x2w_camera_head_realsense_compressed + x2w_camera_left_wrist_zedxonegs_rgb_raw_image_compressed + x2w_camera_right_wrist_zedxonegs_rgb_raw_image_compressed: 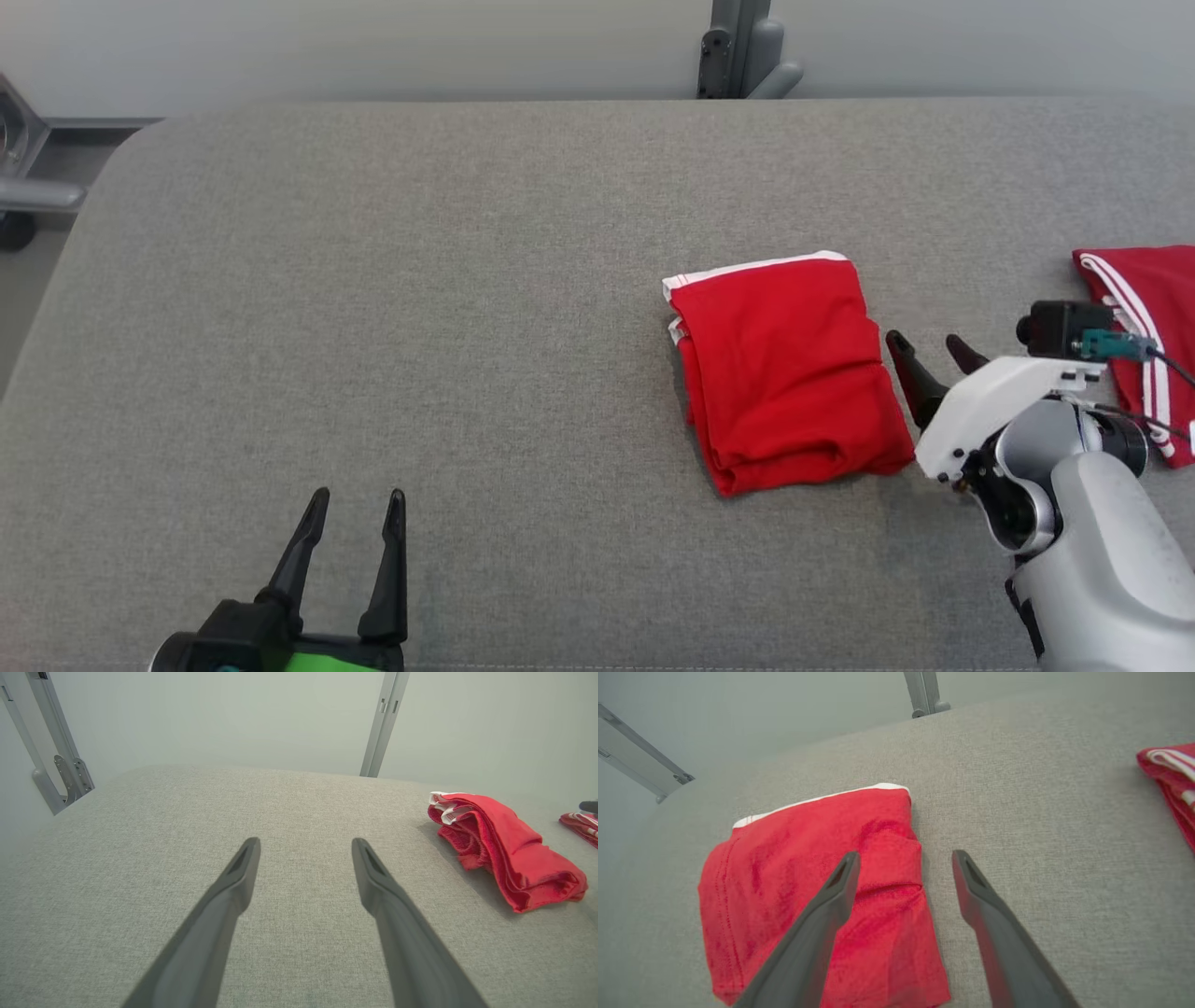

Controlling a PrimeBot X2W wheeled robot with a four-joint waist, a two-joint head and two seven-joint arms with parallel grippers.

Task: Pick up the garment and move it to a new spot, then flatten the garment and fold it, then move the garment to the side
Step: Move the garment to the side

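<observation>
Left gripper [359, 495] and right gripper [922, 339] hold fingers [297, 551] parted

Bright, soft, even light, with no glare. In the left wrist view the folded red garment [509, 858] throws a faint shadow onto the grey tabletop [280, 812] on its left side. In both wrist views the near fingers [812, 938] look blurred, and the frame posts [384, 723] lean from wide-angle distortion. The head view is sharp.
</observation>
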